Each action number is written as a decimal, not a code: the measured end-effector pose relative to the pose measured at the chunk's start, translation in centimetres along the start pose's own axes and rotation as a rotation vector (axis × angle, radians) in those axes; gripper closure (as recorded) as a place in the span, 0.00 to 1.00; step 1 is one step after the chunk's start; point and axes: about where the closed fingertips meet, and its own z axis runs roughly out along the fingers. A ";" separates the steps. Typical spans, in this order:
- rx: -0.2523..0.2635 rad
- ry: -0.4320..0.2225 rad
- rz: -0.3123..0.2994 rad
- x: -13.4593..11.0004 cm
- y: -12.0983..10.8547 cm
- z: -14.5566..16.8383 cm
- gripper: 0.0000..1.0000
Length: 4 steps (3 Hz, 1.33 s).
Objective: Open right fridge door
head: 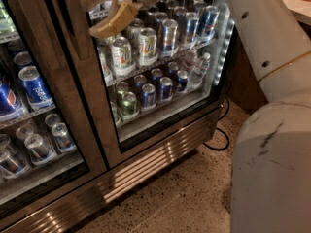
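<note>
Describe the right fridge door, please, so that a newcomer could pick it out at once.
Start at the steel drinks fridge filling the picture's left. The right fridge door is the glass door nearer the black floor cable, with the gripper at its upper left. Unlike the left door with blue Pepsi cans, it shows green-and-white cans.

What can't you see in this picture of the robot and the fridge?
- Top of the right fridge door and its handle: cut off by the camera view's upper edge.
- Gripper, up beside the handle: whether it touches the handle cannot be told.
- Fridge's right side: hidden behind the robot's white arm.
- Smaller cans' labels: too blurred to read.
</note>
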 end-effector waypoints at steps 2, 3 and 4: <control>-0.020 -0.007 0.026 0.6 0.5 0.4 0.44; -0.039 -0.017 0.049 1.1 0.6 0.9 0.44; -0.039 -0.017 0.049 1.0 1.0 0.8 0.44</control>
